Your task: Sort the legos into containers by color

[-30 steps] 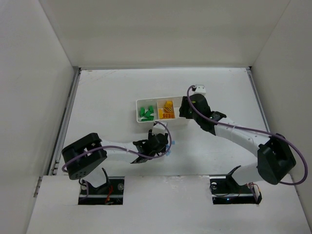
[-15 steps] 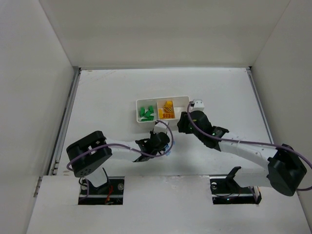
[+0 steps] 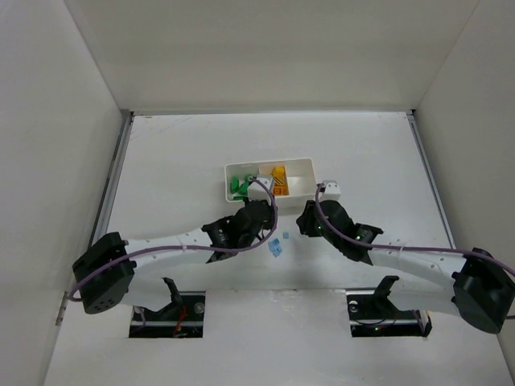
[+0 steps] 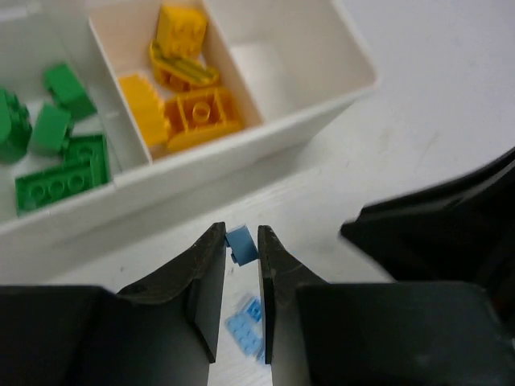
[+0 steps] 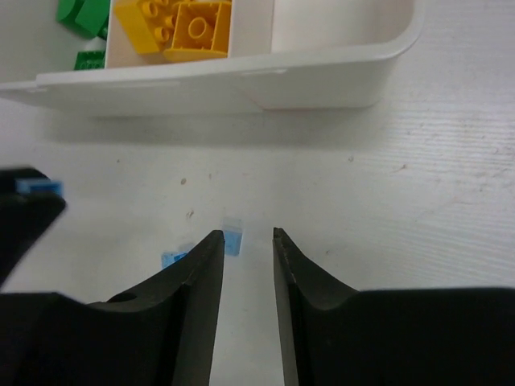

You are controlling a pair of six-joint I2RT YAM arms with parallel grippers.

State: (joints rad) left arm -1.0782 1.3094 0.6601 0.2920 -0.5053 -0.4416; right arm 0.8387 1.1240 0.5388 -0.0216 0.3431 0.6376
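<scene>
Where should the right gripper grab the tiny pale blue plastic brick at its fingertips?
Pinch the pale blue brick across its two flat side walls, from above: it lies on the white table, in line with the right gripper's gap.

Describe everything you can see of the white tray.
The white tray is one glossy plastic rectangle with rounded corners and thin dividers that make three side-by-side compartments. It sits flat on the table. Seen from above, the left compartment holds green bricks, the middle one holds yellow-orange bricks, and the right one is bare. The left gripper, pinching a blue brick, and the right gripper sit short of its near wall, not touching it.
</scene>
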